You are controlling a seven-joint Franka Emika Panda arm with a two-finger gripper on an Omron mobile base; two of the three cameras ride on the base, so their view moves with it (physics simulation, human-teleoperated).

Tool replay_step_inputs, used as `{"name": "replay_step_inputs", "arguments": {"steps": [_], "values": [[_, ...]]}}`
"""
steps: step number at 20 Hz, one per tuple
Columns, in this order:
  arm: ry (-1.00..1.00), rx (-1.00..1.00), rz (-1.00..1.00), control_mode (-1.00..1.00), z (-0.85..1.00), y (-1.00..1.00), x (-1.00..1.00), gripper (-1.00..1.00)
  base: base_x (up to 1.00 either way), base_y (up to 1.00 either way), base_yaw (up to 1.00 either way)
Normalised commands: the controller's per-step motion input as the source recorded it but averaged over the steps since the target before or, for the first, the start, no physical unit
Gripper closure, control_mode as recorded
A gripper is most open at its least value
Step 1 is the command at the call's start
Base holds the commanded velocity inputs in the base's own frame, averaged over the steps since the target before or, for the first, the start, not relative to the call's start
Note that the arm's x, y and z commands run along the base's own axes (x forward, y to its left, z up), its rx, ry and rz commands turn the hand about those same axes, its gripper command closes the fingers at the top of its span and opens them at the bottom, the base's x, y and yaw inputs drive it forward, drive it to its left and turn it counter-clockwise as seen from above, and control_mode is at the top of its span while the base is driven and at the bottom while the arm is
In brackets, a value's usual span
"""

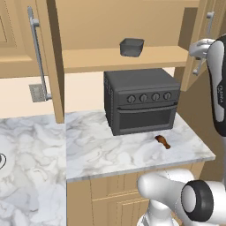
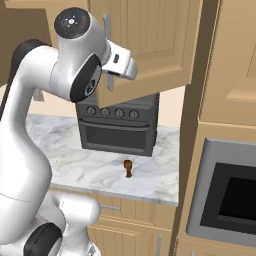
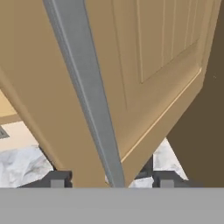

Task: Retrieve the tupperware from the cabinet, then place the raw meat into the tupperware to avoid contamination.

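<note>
The cabinet (image 1: 88, 59) stands with both doors swung out. On its shelf sits the tupperware (image 1: 131, 47), a small dark grey tub. The raw meat (image 1: 163, 141) (image 2: 128, 168) lies on the marble counter in front of the toaster oven. My gripper (image 3: 110, 180) is up at the right door (image 3: 166, 65), and the hand shows at the door's edge in the left base view. The door's grey bar handle (image 3: 83, 87) runs between the two fingertips (image 3: 57, 179) with a gap on each side. The gripper is open and holds nothing.
A big dark grey toaster oven (image 1: 141, 100) (image 2: 119, 125) stands on the counter (image 1: 110, 154) under the shelf. The left door (image 1: 52, 62) juts out over the counter. A built-in oven (image 2: 230, 200) sits in the tall unit to the right.
</note>
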Motion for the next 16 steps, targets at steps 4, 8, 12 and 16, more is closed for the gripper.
{"name": "replay_step_inputs", "arguments": {"steps": [4,8,12,16], "values": [[0.00,-0.02,-0.01,-1.00,0.00,0.08,-0.33,-1.00,0.00,0.00,0.00],[-0.01,-0.11,-0.02,-1.00,0.06,0.23,-0.56,-1.00,0.00,0.00,0.00],[-0.05,-0.17,-0.03,-1.00,0.15,0.34,-0.53,-1.00,0.00,0.00,0.00],[0.00,-0.23,-0.01,-1.00,0.06,0.54,-0.22,-1.00,0.00,0.00,0.00]]}}
